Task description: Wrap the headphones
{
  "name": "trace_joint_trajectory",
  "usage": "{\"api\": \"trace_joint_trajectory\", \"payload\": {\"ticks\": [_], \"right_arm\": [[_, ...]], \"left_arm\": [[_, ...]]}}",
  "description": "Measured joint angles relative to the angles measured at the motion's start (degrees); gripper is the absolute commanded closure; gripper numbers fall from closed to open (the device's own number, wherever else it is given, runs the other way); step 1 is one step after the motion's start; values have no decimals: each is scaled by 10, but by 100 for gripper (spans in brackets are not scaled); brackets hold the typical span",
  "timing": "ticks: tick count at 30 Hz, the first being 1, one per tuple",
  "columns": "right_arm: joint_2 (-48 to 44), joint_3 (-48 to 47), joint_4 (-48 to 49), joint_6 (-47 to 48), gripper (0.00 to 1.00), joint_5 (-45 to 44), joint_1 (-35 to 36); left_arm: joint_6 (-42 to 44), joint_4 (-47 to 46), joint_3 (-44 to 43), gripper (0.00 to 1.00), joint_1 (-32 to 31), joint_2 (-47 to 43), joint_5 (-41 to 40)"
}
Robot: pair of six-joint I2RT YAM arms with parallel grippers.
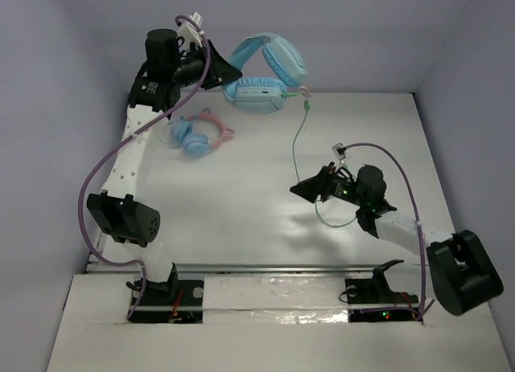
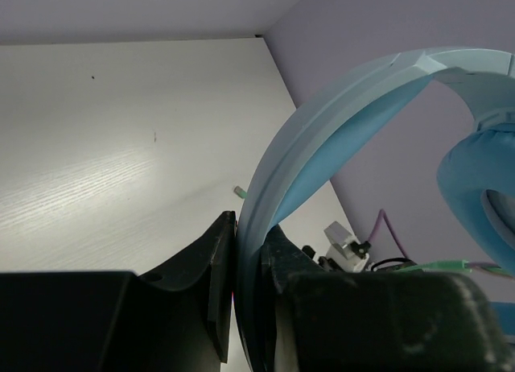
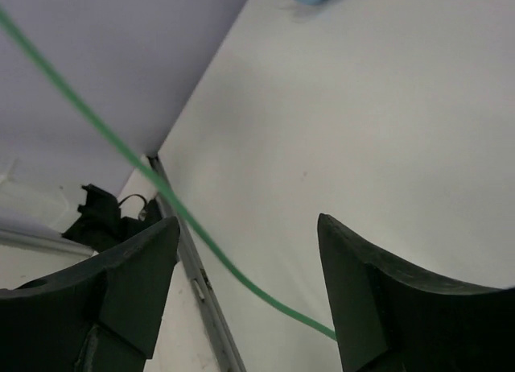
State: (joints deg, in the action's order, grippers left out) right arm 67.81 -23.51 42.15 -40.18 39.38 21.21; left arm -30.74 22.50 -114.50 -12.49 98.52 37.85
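The right gripper is hanging well above the table with its fingers spread wide, gripping nothing. In its wrist view the thin green cable is slanting across the gap between them, and neither finger appears to be touching it. From above, the cable is trailing down the table from the far end and looping beneath this gripper. I am reading that placement as a setup to catch the slack so it can be led round the headset.

Farther back on the left, small blue cat-ear headphones are lying on the table, well apart from the cable and not part of this job.

Farthest away, the left gripper is clamping the padded headband of the light-blue headphones, holding them up near the back wall. Whether the lower cup is touching the table I cannot tell. Held this way, the headset is probably serving as a fixed anchor, leaving the cable free for winding.
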Motion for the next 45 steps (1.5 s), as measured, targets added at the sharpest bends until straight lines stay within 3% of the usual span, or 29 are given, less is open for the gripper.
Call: {"api": "trace_joint_trajectory", "payload": {"ticks": [5, 6, 7, 10, 13, 21, 28, 32, 37, 45], "right_arm": [[30, 0, -28, 10, 42, -20, 0], [30, 0, -29, 13, 52, -27, 0], [31, 0, -31, 15, 74, -33, 0], [45, 0, -31, 12, 100, -47, 1], [62, -1, -40, 3, 100, -65, 11], [51, -77, -160, 11, 100, -165, 40], [80, -209, -243, 45, 100, -245, 40], [164, -256, -223, 42, 100, -250, 43], [249, -256, -230, 40, 100, -254, 67], [226, -294, -268, 66, 100, -285, 79]], "left_arm": [[0, 10, -35, 100, 0, 14, 2], [-1, 9, -43, 100, 0, 16, 2], [-2, 9, -49, 100, 2, 18, 2], [-9, -2, -50, 100, 2, 19, 1], [-32, -72, 22, 100, 2, -1, -6], [-198, -311, 435, 100, 2, -74, -42], [-277, -406, 624, 100, 5, -121, -88], [-350, -506, 685, 100, 3, -149, -70], [-426, -621, 689, 100, -34, -123, -43], [-481, -704, 685, 100, -100, -60, 2]]}}
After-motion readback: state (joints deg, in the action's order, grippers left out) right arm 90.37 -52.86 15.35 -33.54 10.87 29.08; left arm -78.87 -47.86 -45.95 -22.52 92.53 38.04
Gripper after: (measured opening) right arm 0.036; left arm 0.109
